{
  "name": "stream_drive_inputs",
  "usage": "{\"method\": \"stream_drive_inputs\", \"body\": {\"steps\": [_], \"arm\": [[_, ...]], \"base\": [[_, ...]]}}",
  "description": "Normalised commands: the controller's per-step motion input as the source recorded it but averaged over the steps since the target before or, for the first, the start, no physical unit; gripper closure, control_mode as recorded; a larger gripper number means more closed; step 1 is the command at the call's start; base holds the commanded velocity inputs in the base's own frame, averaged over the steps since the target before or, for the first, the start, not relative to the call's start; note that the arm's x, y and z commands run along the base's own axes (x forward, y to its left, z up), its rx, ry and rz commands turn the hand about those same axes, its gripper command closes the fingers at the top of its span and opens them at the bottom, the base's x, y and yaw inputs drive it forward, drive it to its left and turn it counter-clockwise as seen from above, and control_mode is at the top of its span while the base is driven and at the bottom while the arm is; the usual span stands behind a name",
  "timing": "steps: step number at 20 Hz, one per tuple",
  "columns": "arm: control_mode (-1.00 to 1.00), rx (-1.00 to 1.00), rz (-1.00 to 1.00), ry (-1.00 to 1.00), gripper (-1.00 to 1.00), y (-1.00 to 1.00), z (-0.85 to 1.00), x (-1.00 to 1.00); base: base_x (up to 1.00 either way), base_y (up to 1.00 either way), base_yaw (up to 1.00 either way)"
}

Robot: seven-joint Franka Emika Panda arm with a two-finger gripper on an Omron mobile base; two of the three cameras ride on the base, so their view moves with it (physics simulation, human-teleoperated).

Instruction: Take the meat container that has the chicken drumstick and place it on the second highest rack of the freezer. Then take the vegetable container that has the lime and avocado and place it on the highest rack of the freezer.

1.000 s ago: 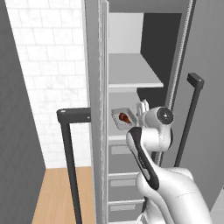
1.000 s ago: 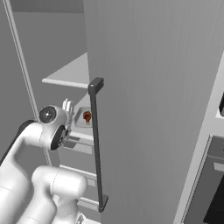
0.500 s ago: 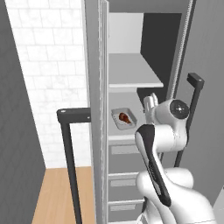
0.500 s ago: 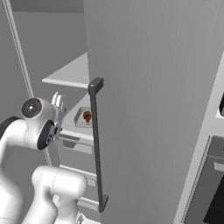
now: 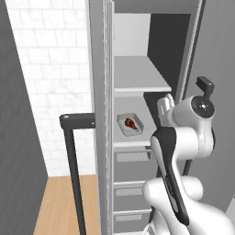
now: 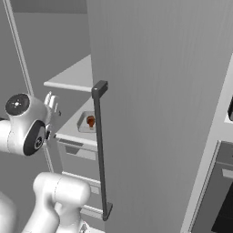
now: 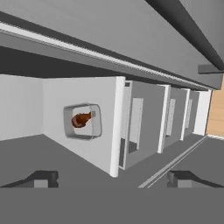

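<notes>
We see the chicken drumstick in its meat container resting on the second highest rack of the freezer. Our hand, at 2 o'clock from it, is released and empty, its fingertips cut off below.

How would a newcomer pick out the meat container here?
Find the tall grey freezer with its door open. On its second pale grey shelf plate down sits a small clear rectangular tray, alone, holding one glossy reddish-brown chicken drumstick.
</notes>
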Motion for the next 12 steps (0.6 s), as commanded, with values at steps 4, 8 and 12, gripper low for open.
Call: {"method": "stream_drive_inputs", "body": {"steps": [4,8,12], "arm": [[-1.0,0.0,0.0,0.02,-1.0,0.0,0.0,0.0],[-1.0,0.0,0.0,-0.05,-1.0,0.0,0.0,-0.16],[1.0,0.0,0.0,0.0,-1.0,0.0,0.0,0.0]], "base": [[0.0,0.0,0.0],[0.0,0.0,0.0],[-0.67,-0.04,-0.13]]}}
